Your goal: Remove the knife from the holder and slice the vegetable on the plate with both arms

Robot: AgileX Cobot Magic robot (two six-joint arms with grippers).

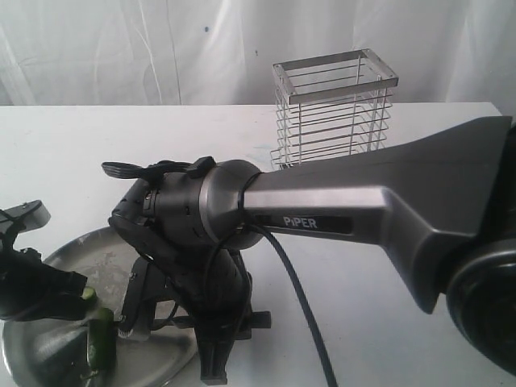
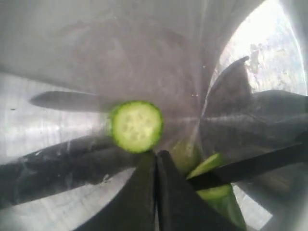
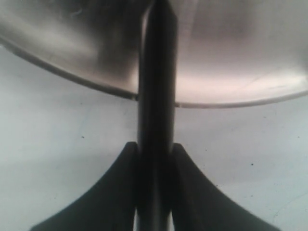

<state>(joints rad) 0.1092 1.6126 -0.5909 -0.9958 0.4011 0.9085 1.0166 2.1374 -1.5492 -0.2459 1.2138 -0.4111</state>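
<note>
Right gripper (image 3: 155, 159) clamps the knife (image 3: 156, 96) over the plate (image 1: 89, 250); left gripper (image 2: 156, 163), jaws together, touches the vegetable (image 2: 214, 192); the holder (image 1: 334, 109) stands behind the right arm (image 1: 387, 201).

Both arms (image 1: 193, 242) crowding plate (image 1: 81, 246)

Grey right arm (image 1: 387, 201) w/ white "PiPER" label, black cable (image 1: 302, 302), black jaws.

Dark green vegetable (image 1: 101, 343) with pale green slice (image 2: 136, 126), shiny silver plate (image 1: 97, 246), silver wire holder (image 1: 333, 109), black knife (image 3: 156, 120)
</note>
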